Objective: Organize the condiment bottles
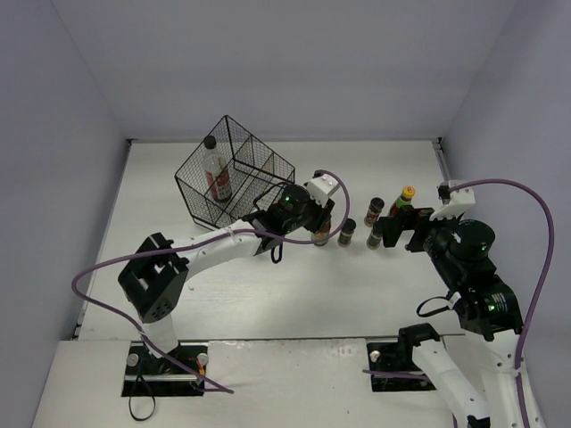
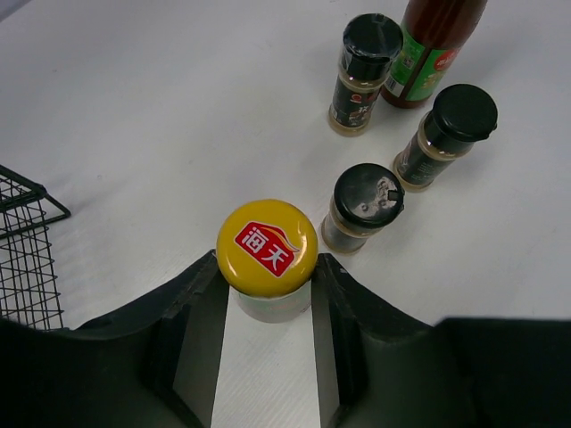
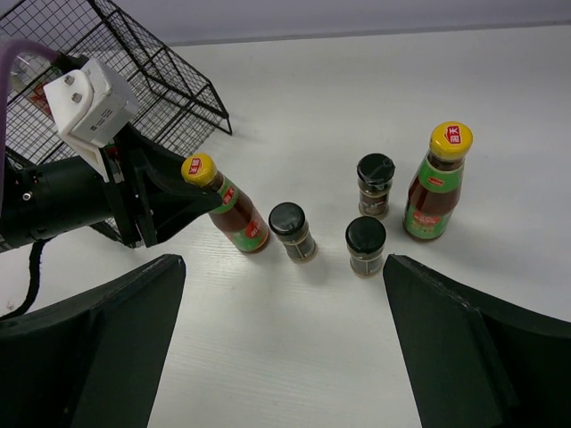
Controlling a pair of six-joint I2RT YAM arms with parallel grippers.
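My left gripper (image 2: 268,260) is shut on the neck of a yellow-capped, red- and green-labelled bottle (image 2: 267,247). In the right wrist view this bottle (image 3: 237,215) leans left with its base on the table. Three short dark black-capped jars (image 3: 293,231) (image 3: 367,245) (image 3: 376,184) stand just right of it. The second yellow-capped bottle (image 3: 435,183) stands upright beyond them. The tall clear black-capped bottle (image 1: 217,169) stands inside the black wire basket (image 1: 259,153). My right gripper (image 3: 285,343) is open and empty, on the near side of the jars.
The wire basket (image 3: 156,76) sits tilted at the back left, right behind the left arm's wrist (image 1: 294,209). A purple cable (image 1: 535,267) loops beside the right arm. Grey walls enclose the white table (image 1: 178,294) at the back and sides.
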